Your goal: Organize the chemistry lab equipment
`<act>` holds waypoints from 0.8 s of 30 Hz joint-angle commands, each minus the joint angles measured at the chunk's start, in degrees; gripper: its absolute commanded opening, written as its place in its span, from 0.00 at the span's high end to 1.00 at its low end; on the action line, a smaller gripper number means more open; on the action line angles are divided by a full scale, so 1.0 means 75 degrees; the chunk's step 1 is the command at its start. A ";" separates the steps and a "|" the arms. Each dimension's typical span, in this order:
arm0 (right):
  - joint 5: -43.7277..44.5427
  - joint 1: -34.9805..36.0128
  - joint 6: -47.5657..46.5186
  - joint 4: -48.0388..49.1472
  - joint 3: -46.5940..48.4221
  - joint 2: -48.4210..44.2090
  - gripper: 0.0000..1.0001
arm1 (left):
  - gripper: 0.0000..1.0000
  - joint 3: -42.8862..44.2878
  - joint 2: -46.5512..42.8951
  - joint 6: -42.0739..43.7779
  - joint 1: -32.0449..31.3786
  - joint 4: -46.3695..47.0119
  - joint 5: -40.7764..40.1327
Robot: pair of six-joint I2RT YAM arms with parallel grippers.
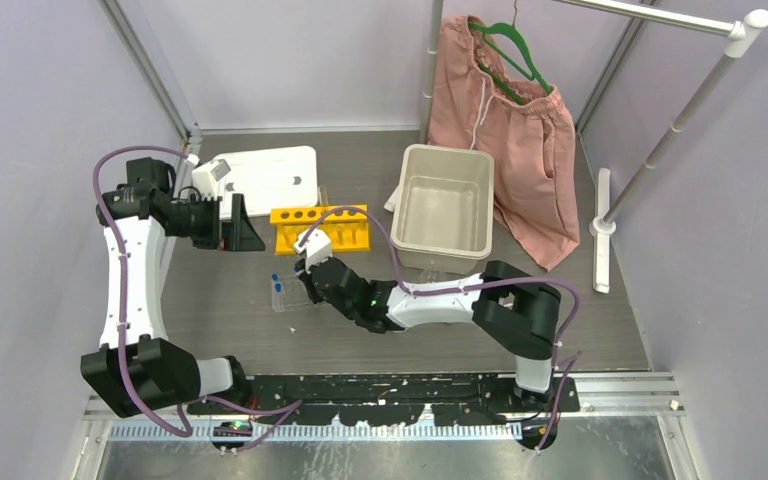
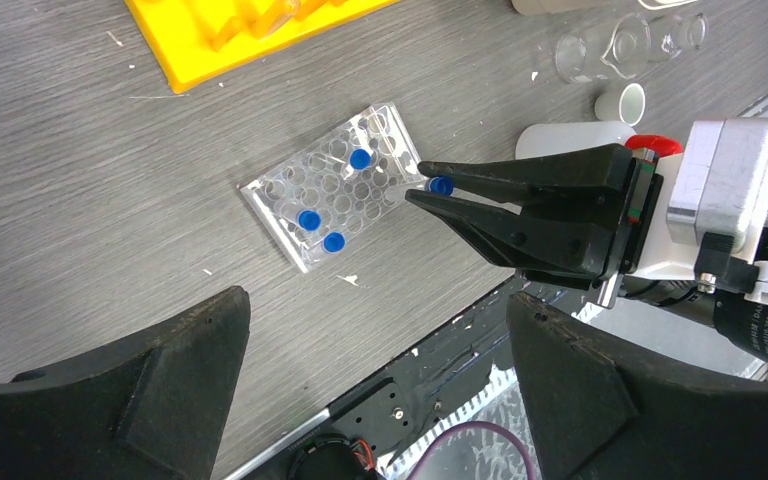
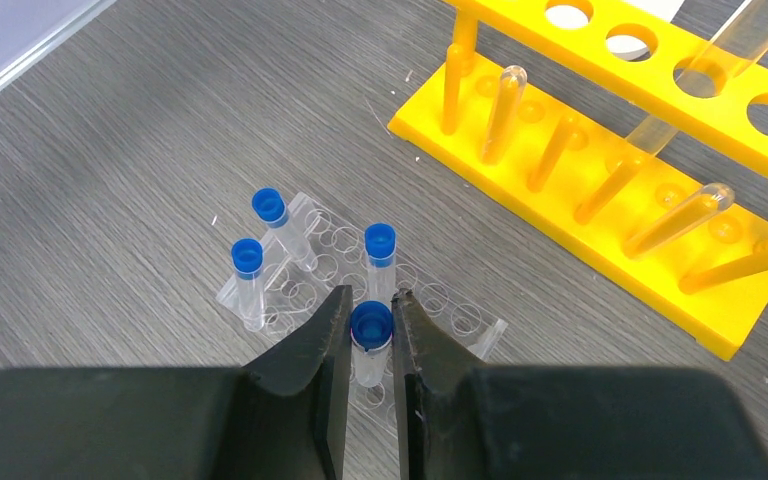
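Observation:
My right gripper [image 3: 371, 315] is shut on a small blue-capped tube [image 3: 371, 325], holding it upright by the cap just over the right edge of the clear grid rack [image 3: 455, 318]. Three more blue-capped tubes [image 3: 380, 243] stand in that rack [image 2: 280, 195]. The yellow tube rack [image 3: 600, 160] lies behind it with glass tubes [image 3: 675, 215] leaning in it. My left gripper [image 2: 377, 300] hangs open and empty, high over the table, left of the yellow rack [image 1: 322, 228]. In the left wrist view a red-spouted squeeze bottle [image 2: 570, 135], a tiny white cup [image 2: 622, 102] and clear glassware [image 2: 620, 45] sit beyond the right gripper [image 2: 430, 187].
A beige bin [image 1: 447, 205] stands right of the yellow rack and a white tray [image 1: 265, 180] behind it. Pink shorts [image 1: 510, 130] hang on a green hanger from a rail at the back right. A black base rail [image 1: 390, 385] borders the near edge.

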 commanded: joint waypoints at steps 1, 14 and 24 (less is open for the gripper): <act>0.0154 0.0066 -0.0028 0.0368 -0.0072 -0.0003 0.99 | 0.00 0.0150 -0.0234 0.0112 -0.0004 0.0076 0.0047; 0.0182 0.0105 -0.0069 0.0263 -0.0109 0.0163 0.99 | 0.00 0.0169 -0.0222 0.0111 -0.0009 0.0070 0.0056; 0.0186 0.0107 -0.0057 0.0515 -0.0250 0.0395 0.98 | 0.00 0.0140 -0.0234 0.0133 -0.0011 0.0065 0.0010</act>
